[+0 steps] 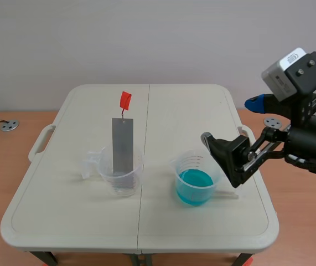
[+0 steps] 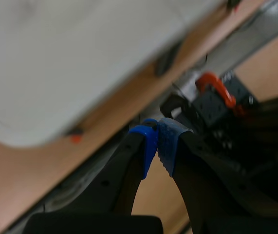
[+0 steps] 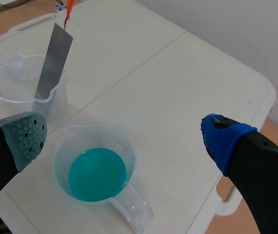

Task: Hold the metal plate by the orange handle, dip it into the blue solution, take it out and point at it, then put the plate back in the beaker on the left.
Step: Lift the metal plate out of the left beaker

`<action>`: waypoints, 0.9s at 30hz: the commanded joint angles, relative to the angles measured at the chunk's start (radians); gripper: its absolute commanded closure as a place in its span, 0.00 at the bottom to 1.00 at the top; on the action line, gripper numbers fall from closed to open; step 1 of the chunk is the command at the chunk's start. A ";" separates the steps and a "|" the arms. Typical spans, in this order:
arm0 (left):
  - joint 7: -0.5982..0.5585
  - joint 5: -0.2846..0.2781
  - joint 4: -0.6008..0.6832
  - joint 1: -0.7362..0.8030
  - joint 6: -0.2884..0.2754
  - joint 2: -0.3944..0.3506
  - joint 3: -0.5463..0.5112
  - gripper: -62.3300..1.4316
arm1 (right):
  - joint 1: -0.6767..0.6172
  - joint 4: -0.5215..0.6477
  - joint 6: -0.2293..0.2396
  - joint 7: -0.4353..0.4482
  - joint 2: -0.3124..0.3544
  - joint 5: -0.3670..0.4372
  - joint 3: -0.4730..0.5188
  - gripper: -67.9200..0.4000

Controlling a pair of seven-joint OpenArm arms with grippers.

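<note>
A grey metal plate with an orange handle stands upright in a clear beaker at the table's left middle. The plate and that beaker also show in the right wrist view. A second clear beaker holds blue solution; the solution lies just ahead of my right gripper, below the gap between its fingers. The right gripper is open and hovers beside this beaker. My left gripper is shut on nothing, down beside the table's edge, out of the scene view.
The white folding table has a centre seam and side handles. Wooden floor surrounds it. Beyond the left gripper lie the table's underside rim and a dark frame with an orange clamp.
</note>
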 commanded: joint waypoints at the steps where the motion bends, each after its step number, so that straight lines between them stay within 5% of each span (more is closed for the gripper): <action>1: -0.003 0.006 -0.033 0.023 -0.005 0.005 -0.003 0.94 | 0.029 -0.003 -0.003 -0.005 -0.024 0.007 0.003 0.02; 22: 0.039 0.013 -0.418 0.006 -0.025 0.012 -0.001 0.94 | 0.327 -0.214 0.042 -0.114 -0.216 0.008 -0.160 0.02; 27: 0.039 0.067 -0.477 -0.031 -0.043 0.043 -0.001 0.94 | 0.394 -0.312 0.042 -0.113 -0.261 0.008 -0.193 0.02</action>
